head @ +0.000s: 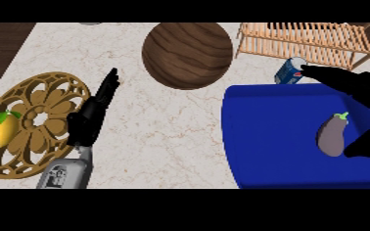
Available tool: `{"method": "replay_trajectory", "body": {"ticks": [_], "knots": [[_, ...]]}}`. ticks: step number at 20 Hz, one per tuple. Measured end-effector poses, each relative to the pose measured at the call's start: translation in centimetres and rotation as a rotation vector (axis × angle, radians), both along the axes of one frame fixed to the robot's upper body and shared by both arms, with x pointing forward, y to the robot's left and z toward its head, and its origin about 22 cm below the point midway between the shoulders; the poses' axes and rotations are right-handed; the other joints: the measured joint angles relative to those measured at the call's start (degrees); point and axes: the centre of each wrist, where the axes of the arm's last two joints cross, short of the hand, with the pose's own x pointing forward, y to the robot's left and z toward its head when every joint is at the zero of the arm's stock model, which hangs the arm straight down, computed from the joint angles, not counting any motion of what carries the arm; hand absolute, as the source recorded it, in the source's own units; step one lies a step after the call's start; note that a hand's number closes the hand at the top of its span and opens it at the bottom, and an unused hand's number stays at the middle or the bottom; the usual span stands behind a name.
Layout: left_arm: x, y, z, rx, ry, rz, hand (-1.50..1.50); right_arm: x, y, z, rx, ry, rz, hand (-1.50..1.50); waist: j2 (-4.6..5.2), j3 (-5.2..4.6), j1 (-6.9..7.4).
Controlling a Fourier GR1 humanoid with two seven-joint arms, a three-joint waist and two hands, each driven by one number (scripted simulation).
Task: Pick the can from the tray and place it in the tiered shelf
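A blue can [289, 72] with a white top shows tilted just past the far edge of the blue tray [274, 142], in front of the wooden tiered shelf [303, 41]. My right hand [341, 82] comes in from the right edge. Its straight fingers [312, 71] touch the can's top, and its thumb [358, 146] stays far apart, low over the tray. The can rests on the counter. My left hand [92, 113] is open over the counter at the left, fingers straight and pointing away.
A purple eggplant [332, 136] lies on the tray beside the thumb. A round dark wooden board [188, 54] sits at the back middle. At the left, a golden openwork trivet [39, 127] carries a yellow fruit [6, 127].
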Motion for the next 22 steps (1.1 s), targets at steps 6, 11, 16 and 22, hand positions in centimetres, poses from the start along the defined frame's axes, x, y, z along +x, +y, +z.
{"method": "replay_trajectory", "body": {"ticks": [6,11,16,22], "knots": [[-0.3,-0.4,-0.1,0.006,-0.001,-0.003,0.00,0.4,-0.5,-2.7,-0.025,0.018,0.009,1.50,0.00,0.00,0.05],[-0.6,-0.9,-0.3,0.004,-0.002,0.004,0.00,0.1,0.0,-3.2,-0.083,-0.006,0.055,1.50,-0.01,0.02,0.03],[-0.3,-0.9,0.1,0.006,0.001,-0.001,0.00,0.3,0.7,-3.7,-0.083,-0.052,0.054,1.50,-0.02,0.00,-0.01],[-0.1,-0.7,0.3,0.008,-0.001,0.000,0.00,0.5,6.5,-8.5,-0.071,0.036,-0.342,1.50,-0.06,-0.20,0.24]]}}
